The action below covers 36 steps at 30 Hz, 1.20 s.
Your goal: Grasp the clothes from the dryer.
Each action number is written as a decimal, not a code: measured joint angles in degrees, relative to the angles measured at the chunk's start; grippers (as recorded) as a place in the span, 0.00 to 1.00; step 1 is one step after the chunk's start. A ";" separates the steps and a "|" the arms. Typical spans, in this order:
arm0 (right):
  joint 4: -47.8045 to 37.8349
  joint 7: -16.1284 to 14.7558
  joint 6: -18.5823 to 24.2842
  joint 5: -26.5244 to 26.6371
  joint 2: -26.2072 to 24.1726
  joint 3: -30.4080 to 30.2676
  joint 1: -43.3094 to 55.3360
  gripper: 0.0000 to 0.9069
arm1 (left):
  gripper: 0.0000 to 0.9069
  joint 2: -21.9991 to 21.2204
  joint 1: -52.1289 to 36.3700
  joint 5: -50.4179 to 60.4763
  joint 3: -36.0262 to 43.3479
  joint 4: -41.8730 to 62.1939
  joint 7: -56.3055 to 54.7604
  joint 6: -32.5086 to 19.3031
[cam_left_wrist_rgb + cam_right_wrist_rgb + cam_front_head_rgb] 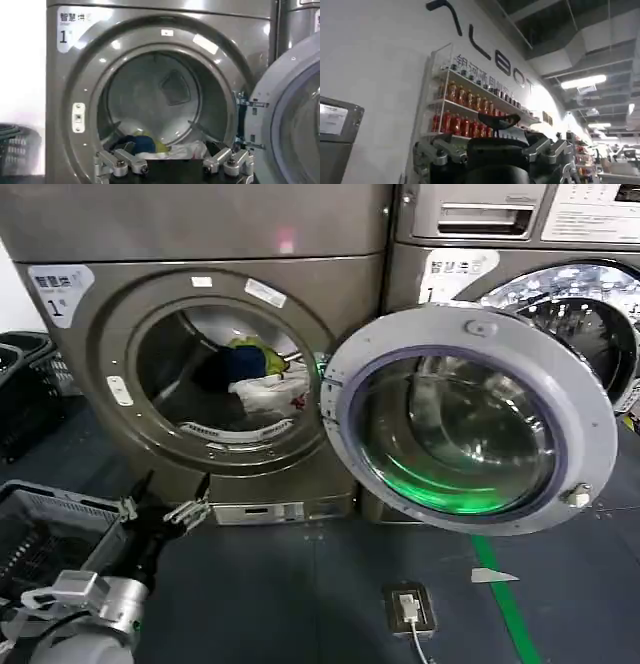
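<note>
At the far left of the head view stand dark plastic laundry baskets point(25, 384), and a grey slotted basket point(45, 529) sits near, at the lower left. Just right of that basket the left gripper point(160, 509), a black-and-silver two-fingered pincer on a grey metal arm, hangs low in front of the machine, its fingers spread apart and released, holding nothing. In the left wrist view the same gripper point(172, 167) faces the round opening, its two silver fingers point(122, 162) wide apart and short of the rim.

Beyond it is the dryer point(110, 254), a big bronze-grey metal front-loader with a wide round porthole and a white corner tag point(58, 292) marked 1. The clothes point(255, 379), a small heap with a dark navy piece, a yellow-green piece and white cloth with red-pink marks, lie inside the drum on its floor, toward the right side of the opening. From the left wrist they point(160, 149) show low in the ribbed steel drum point(165, 95), well apart from the pincer.

Right of the opening the round grey door with its glass bowl point(465, 419) is swung fully open, covering the lower front of a second like machine point(560, 274). On the dark floor near it lie a green stripe point(500, 594) and a small black box with a white cable point(410, 609).

The right gripper point(492, 150) is raised away from the machines, pointing toward a wall shelf of red bottles point(465, 115); its silver fingers point(437, 152) stand apart, empty.
</note>
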 measured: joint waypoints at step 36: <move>1.37 -0.04 0.99 0.52 0.19 -0.58 -0.16 1.00 | 1.00 0.52 -0.58 -0.42 -0.80 -0.14 0.12 -0.20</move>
